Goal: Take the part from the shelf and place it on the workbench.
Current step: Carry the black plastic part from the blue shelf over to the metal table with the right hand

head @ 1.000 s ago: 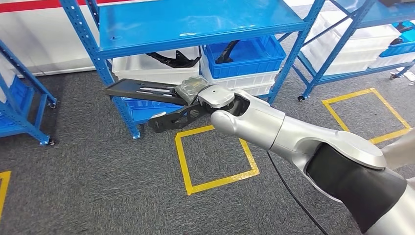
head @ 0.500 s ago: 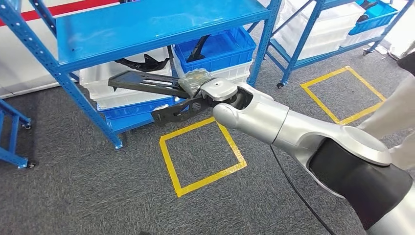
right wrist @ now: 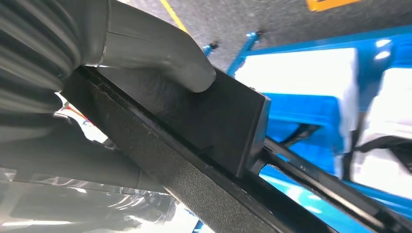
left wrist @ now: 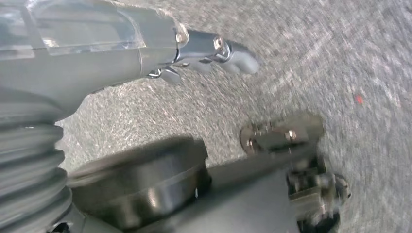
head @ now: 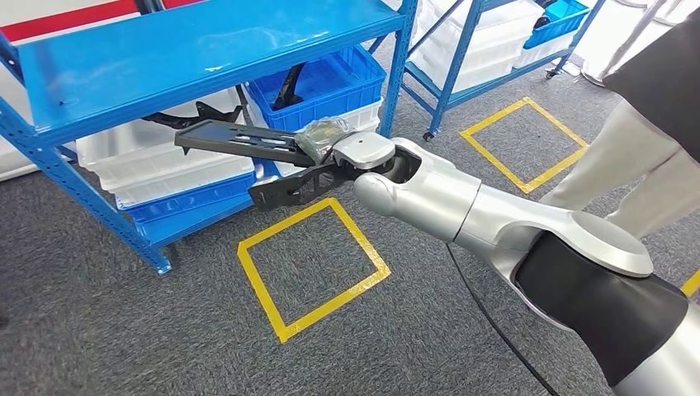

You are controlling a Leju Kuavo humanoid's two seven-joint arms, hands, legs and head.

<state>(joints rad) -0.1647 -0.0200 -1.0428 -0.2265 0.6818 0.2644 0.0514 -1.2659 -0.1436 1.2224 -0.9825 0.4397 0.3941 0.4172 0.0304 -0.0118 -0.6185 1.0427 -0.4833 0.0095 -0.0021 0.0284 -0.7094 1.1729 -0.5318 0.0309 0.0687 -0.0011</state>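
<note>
A: Left side first. What stands there?

B: A blue steel shelf [head: 165, 49], flat painted deck on perforated posts. Under the deck sit white plastic bins [head: 157, 161] and two blue crates [head: 330, 82]; dark curved pieces lie in them.

A: And the part?

B: The part [head: 239, 140] is off the shelf, held in the air in front of it, over the grey carpet [head: 124, 330]. It is a long, flat black plastic piece with a grained, matte face and a stepped edge; a second dark arm branches off lower down.

A: The right hand [head: 330, 140]?

B: It grips the part at its near end. In the right wrist view the thick grey thumb [right wrist: 160, 53] presses flat on the textured face; fingers close beneath it.

A: Left hand [left wrist: 145, 43]?

B: It hangs over speckled carpet in the left wrist view, holding nothing. The picture is blurred; I cannot tell whether its fingers are spread or curled.

A: Further right?

B: A yellow tape square [head: 309, 264] on the carpet, then a person's light trouser leg [head: 627, 165] at the edge.
</note>
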